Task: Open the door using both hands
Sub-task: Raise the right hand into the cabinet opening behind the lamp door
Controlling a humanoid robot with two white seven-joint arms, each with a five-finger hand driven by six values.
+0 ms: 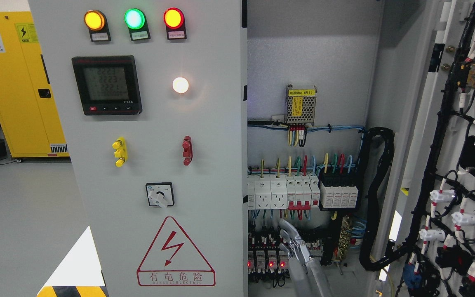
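Looks about half done to me: the right door (427,136) at 3 o'clock hangs wide open, the left door (212,173) at 9 o'clock is shut, and the right robot hand (293,243) at 6 o'clock points loose fingers inside, gripping nothing.

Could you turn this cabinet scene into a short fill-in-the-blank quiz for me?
1. The right-hand door of the cabinet stands ____.
2. Of the three lamps atop the left door, the middle lamp glows ____.
3. The triangle warning sign carries a red ____ bolt.
4. A metal hand reaches up from the bottom edge in front of the ____ inside the cabinet.

Missing words: open; green; lightning; wiring
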